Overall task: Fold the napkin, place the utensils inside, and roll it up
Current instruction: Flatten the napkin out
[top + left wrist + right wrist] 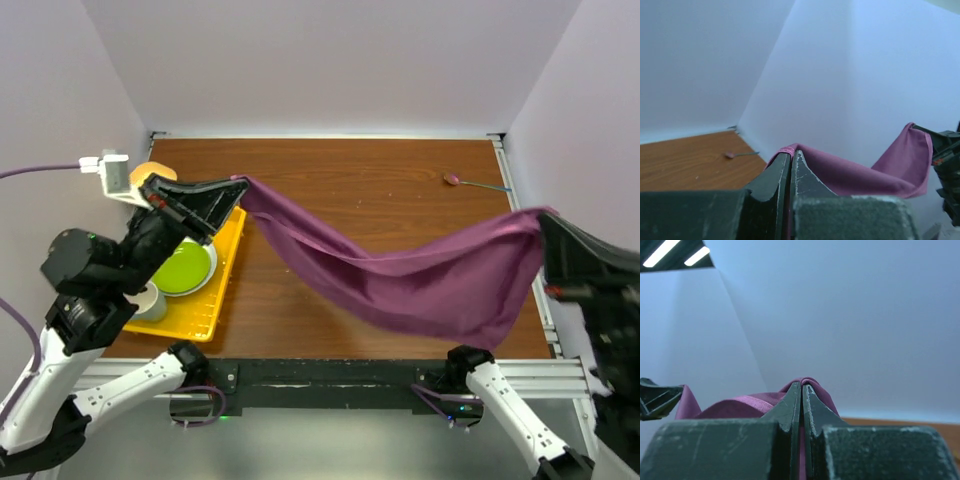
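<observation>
Top external view, items by size:

1. Brown wood-grain table [400, 200]. This is the landing surface for the cloth.
2. Soft plum-purple cloth napkin [420, 280]. It hangs in the air over the table, slung between both arms and sagging at its middle. Risk: lowered unevenly, it would probably land creased or bunched.
3. Yellow slatted plastic tray [215, 300], at the left edge. Risk: the cloth's left end could drape onto it.
4. Left gripper [236, 182] and right gripper [545, 218]. Each has its jaws pressed together on a napkin corner. Risk: both pinches look thin, so pulling the arms apart could tug a corner free.
5. Round lime-green plate [185, 268], in the tray.
6. Small pink-bowled metal spoon [470, 182], at the far right. Risk: a sweeping hem might knock it.
</observation>
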Controlling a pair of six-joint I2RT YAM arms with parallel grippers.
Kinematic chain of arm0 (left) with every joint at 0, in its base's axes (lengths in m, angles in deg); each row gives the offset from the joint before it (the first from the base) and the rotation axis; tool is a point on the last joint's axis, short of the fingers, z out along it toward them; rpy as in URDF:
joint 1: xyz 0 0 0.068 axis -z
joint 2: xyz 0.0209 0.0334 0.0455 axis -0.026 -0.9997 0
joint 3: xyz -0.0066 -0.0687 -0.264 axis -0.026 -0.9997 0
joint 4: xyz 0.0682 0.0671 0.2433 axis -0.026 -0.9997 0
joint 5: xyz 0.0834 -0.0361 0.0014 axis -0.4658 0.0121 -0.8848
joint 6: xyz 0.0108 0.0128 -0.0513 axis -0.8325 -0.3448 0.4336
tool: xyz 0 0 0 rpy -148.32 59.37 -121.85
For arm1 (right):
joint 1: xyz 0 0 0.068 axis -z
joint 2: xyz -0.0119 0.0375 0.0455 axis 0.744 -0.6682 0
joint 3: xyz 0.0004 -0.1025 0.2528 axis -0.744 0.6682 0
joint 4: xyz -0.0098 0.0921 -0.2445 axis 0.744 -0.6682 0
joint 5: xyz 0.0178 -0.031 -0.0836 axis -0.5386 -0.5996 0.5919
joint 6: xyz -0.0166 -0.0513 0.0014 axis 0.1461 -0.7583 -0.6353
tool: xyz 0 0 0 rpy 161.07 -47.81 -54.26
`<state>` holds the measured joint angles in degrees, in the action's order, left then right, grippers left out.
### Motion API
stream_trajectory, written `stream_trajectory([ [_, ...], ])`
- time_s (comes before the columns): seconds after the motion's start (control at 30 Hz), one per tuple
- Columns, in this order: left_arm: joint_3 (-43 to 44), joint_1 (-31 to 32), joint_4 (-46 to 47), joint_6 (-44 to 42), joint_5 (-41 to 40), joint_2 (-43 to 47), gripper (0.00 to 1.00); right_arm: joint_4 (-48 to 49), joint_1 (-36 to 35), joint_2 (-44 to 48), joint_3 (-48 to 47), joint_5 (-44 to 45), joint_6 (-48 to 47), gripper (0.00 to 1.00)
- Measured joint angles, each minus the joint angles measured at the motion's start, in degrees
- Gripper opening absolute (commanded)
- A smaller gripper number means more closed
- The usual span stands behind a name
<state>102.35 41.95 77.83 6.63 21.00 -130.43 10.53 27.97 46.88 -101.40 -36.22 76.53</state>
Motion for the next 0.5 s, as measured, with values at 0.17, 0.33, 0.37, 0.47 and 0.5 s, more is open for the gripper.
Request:
stream_trajectory([
  [0.17, 3.0, -0.1, -8.0, 1.0, -14.9, -8.9, 0.0, -5.9, -0.1, -14.7, -1.9, 9.1, 4.5, 0.0],
  [0.33, 11.3, -8.3, -13.9, 2.7, -21.0, -31.6, 0.0, -9.6, 0.7, -38.6, -3.2, 20.4, 5.0, 0.0],
  [0.37, 11.6, -11.5, -14.1, 3.5, -19.9, -36.4, 0.0, -9.8, 1.2, -43.9, -3.2, 21.7, 4.7, 0.0],
  [0.47, 12.9, -21.2, -15.0, 4.9, -13.4, -54.7, 0.27, -9.9, 3.8, -59.9, -2.9, 20.9, 3.3, 0.22],
  [0.5, 12.9, -22.9, -15.0, 4.6, -12.1, -58.8, 0.4, -10.1, 5.0, -65.3, -3.3, 19.6, 2.7, 0.38],
])
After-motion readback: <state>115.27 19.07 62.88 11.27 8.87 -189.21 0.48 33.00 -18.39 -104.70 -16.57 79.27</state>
